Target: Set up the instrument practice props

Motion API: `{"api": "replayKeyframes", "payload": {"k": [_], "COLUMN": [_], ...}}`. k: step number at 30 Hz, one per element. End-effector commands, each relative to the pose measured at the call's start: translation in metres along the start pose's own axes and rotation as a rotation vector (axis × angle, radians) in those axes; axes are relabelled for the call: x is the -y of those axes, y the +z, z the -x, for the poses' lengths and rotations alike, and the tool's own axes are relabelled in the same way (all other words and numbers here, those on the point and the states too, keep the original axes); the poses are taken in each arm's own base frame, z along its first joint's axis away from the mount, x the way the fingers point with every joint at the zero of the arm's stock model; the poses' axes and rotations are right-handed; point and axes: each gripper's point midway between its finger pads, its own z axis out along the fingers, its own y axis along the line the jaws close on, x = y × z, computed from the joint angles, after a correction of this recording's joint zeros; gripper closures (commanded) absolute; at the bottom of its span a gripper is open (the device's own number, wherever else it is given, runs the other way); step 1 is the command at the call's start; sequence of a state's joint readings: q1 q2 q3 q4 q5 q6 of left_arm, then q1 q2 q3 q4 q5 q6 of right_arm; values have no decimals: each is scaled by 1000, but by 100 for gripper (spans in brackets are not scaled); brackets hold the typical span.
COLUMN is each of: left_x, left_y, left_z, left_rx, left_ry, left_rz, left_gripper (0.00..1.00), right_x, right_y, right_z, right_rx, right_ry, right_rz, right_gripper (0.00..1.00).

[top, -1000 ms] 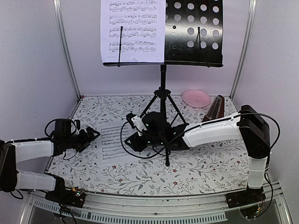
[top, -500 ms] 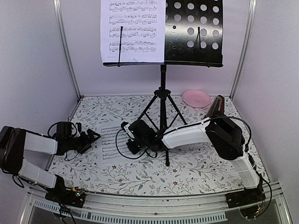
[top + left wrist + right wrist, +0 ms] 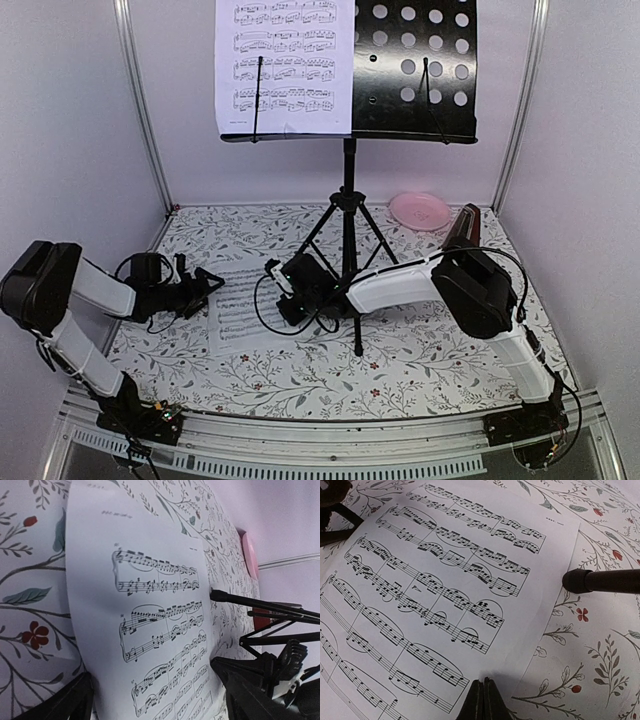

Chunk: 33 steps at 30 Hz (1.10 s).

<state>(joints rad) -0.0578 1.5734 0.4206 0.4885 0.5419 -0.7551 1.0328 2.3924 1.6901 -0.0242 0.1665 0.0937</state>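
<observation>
Since a second ago the right gripper [image 3: 482, 700] has swung in and snapped closed, pinching the loose sheet [image 3: 238, 305] at its nearest edge. The left gripper [image 3: 205, 285] crept up, jaws wide, page edge between them. Paper's light, floppy and tears easily, so I'd hold edges only.
</observation>
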Motion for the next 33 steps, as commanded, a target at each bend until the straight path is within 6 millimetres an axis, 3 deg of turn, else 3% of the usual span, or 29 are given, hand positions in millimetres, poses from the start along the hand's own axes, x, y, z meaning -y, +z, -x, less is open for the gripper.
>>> {"api": "replayKeyframes", "payload": {"k": [1,10,15,22,27,33], "left_x": [4,53,71,76,76,49], "left_y": [7,-2,1,19,14,-6], "left_z": [-11,2,22,51,39,15], "left_rx": [-49,28,56,73,59,63], "left_ry": [-43,33,75,74,68,60], "left_rz": [-56,-240,-274,-287,-288,-129], "left_gripper": [7,4,1,1,2,29], "right_x": [3,2,3,4,5,0], "right_y": [16,15,15,12,9,3], "right_z": [-31,-27,-30,-31,-24,-16], "right_rx": [-78,-72,-81,-84,-73,-59], "right_ry": [-17,-21,-27,-27,-25,-26], "right_rz": [13,22,20,18,17,43], "right_gripper": [96,98,99,100,100,100]}}
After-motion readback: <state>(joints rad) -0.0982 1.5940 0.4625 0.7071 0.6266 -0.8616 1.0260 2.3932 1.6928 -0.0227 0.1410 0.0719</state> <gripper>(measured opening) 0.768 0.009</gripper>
